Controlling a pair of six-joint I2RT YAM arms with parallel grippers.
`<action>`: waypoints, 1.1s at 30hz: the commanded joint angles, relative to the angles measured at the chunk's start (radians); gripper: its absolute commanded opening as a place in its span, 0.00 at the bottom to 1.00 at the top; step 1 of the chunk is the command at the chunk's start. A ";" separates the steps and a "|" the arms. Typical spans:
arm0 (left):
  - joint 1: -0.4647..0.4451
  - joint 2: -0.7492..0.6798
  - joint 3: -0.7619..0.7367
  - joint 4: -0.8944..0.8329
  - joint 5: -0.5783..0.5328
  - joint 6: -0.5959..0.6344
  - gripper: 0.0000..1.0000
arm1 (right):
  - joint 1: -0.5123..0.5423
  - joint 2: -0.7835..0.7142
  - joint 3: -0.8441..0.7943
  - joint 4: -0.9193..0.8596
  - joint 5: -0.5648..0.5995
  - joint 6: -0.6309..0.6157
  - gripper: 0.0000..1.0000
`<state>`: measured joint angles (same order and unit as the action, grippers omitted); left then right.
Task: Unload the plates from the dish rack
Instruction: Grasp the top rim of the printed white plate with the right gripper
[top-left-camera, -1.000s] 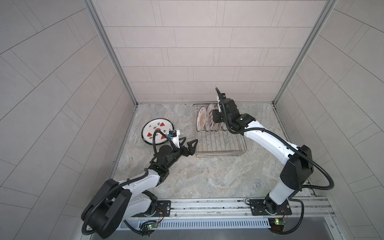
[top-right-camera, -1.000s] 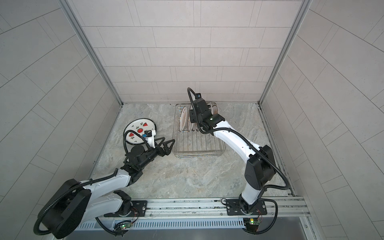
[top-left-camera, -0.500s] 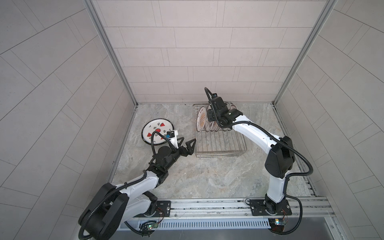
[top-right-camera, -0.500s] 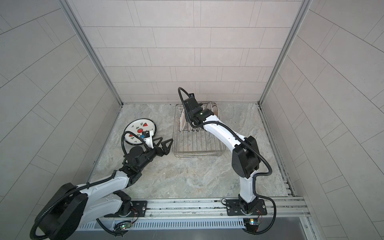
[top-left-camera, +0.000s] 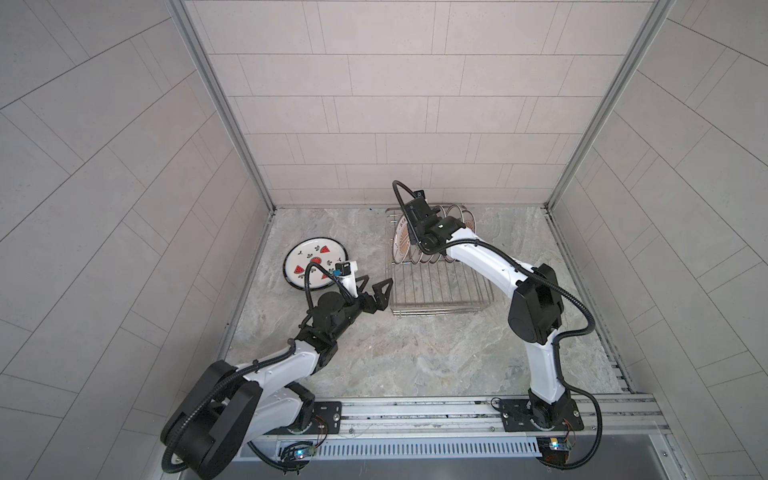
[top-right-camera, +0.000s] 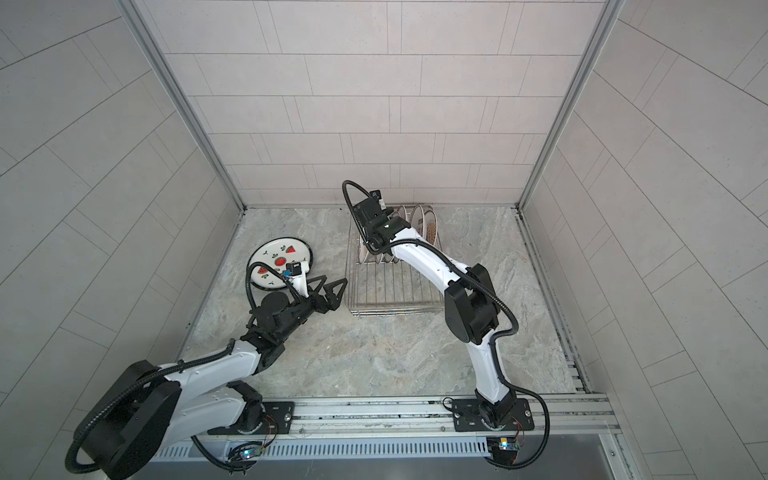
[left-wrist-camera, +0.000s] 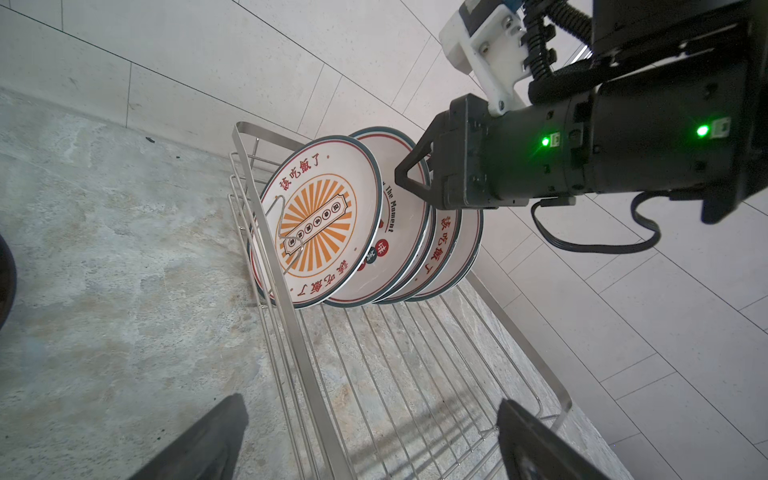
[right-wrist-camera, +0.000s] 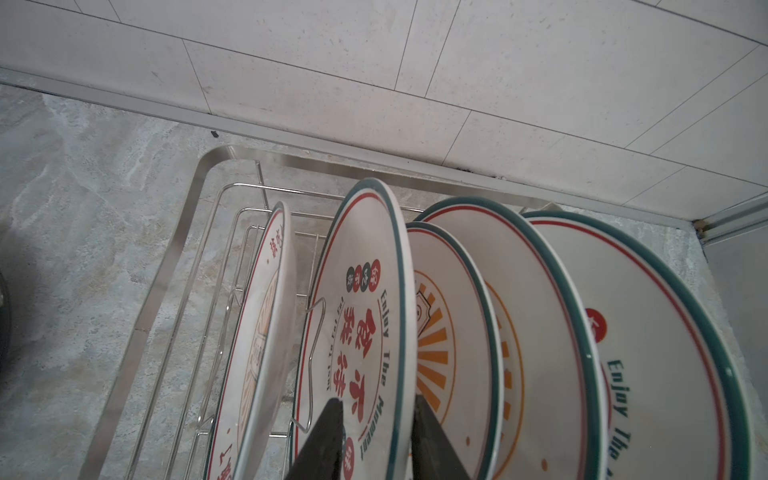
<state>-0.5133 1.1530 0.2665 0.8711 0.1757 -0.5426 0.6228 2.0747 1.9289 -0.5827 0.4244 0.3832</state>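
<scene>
Five plates are standing on edge between the prongs at the back end of the dish rack, and my right gripper is down over the second plate from the left of the row, jaws narrow with one finger on each side of its rim, though I honestly can't tell if they're pinching it. One watermelon plate lies flat on the worktop off to the rack's left, and my left gripper hovers wide open just beside the rack's near left corner.
</scene>
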 joint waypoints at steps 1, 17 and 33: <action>-0.004 0.002 -0.010 0.047 0.009 0.000 1.00 | 0.003 0.037 0.040 -0.030 0.025 0.019 0.30; -0.004 0.010 -0.014 0.039 -0.044 0.007 1.00 | -0.017 0.109 0.075 -0.004 0.021 0.054 0.26; -0.005 -0.028 -0.037 0.040 -0.078 -0.004 1.00 | -0.018 0.108 0.053 0.048 0.031 0.078 0.18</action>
<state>-0.5133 1.1511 0.2390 0.8852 0.1215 -0.5457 0.6014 2.1677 1.9839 -0.5507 0.4347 0.4442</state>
